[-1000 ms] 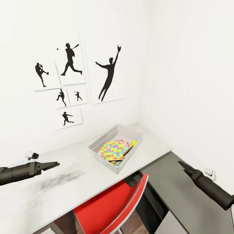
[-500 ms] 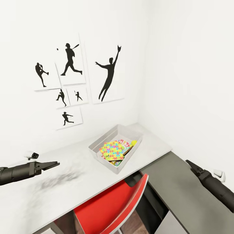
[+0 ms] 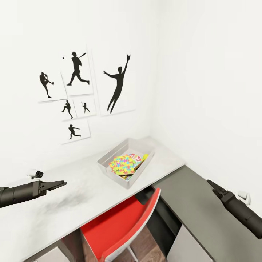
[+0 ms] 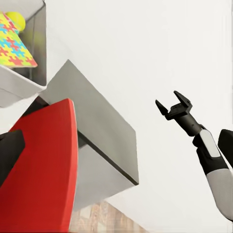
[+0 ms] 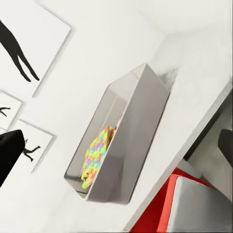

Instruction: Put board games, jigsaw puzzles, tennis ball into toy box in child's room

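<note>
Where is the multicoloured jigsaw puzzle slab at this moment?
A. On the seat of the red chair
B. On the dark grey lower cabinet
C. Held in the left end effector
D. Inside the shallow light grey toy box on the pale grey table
D: the multicoloured jigsaw puzzle slab lies inside the shallow light grey toy box on the pale grey table; both end effectors are apart from it.

Red chair [image 3: 120,227] under desk edge; black baseball silhouette posters [image 3: 78,71] on white wall.
</note>
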Motion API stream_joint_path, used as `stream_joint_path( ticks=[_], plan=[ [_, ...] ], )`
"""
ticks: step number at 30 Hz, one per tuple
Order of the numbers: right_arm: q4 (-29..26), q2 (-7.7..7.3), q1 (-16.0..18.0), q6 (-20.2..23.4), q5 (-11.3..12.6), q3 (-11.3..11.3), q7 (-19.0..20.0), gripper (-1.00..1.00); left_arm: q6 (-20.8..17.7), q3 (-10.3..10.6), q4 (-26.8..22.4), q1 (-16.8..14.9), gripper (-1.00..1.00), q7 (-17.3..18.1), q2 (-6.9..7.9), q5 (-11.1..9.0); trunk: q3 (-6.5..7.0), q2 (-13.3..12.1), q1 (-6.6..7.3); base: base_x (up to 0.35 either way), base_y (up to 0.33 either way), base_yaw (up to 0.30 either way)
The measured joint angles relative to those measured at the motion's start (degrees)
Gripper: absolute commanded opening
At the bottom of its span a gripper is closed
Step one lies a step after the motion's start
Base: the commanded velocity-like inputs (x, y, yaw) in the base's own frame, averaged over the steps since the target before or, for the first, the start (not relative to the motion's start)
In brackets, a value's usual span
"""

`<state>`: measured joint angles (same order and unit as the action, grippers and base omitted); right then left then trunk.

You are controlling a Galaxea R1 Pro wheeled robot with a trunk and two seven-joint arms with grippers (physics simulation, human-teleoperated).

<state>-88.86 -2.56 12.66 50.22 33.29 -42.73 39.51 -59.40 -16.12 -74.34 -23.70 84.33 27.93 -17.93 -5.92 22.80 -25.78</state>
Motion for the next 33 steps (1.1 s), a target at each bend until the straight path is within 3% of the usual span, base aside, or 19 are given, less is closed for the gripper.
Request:
stream_joint_path(
  ticks=[21,33],
  plan=[
    [0.0,0.26,0.0,-0.2,-0.3,0.5,-0.7,1.00,0.0,-0.2,-0.1,0.0,1.00,0.1,0.09,-0.1,1.21,0.0,0.00,-0.252,0.000,-0.009],
    [0.0,0.26,0.0,-3.0,-0.1,2.8,-0.4,1.00,0.0,-0.2,-0.2,0.0,1.00,0.1,0.22,-0.1,1.22,0.0,0.01,-0.113,0.000,-0.006]
  ],
)
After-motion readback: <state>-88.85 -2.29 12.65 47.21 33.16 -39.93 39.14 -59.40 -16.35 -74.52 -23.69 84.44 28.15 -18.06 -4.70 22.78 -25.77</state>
